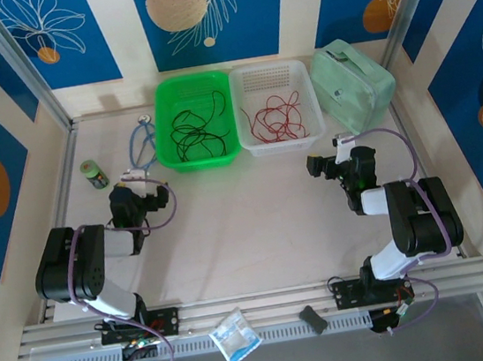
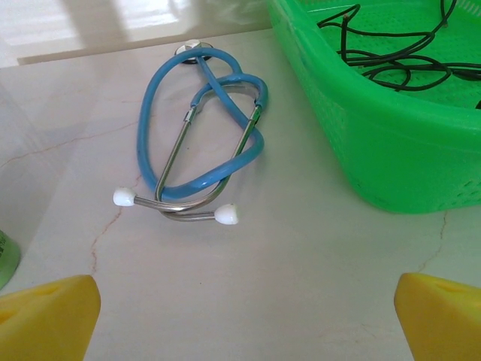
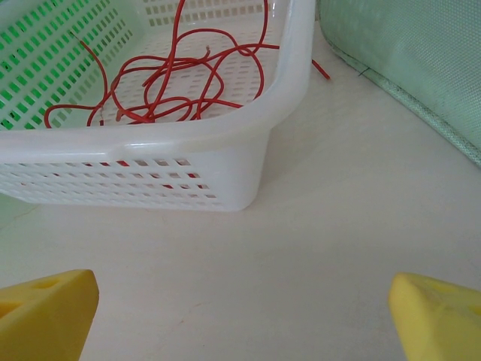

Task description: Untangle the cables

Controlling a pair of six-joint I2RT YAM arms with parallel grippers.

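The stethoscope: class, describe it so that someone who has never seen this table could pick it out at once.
Find the green basket at the back of the table. Just left of it, on the tabletop, lies the stethoscope. Unlike the thin black cables in the basket, it is a thick blue looped tube with metal arms ending in white ear tips.

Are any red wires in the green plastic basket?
No, the thin red wires lie in the white plastic basket; the green plastic basket holds black wires.

Black cables (image 2: 406, 75) partly beyond frame edge.
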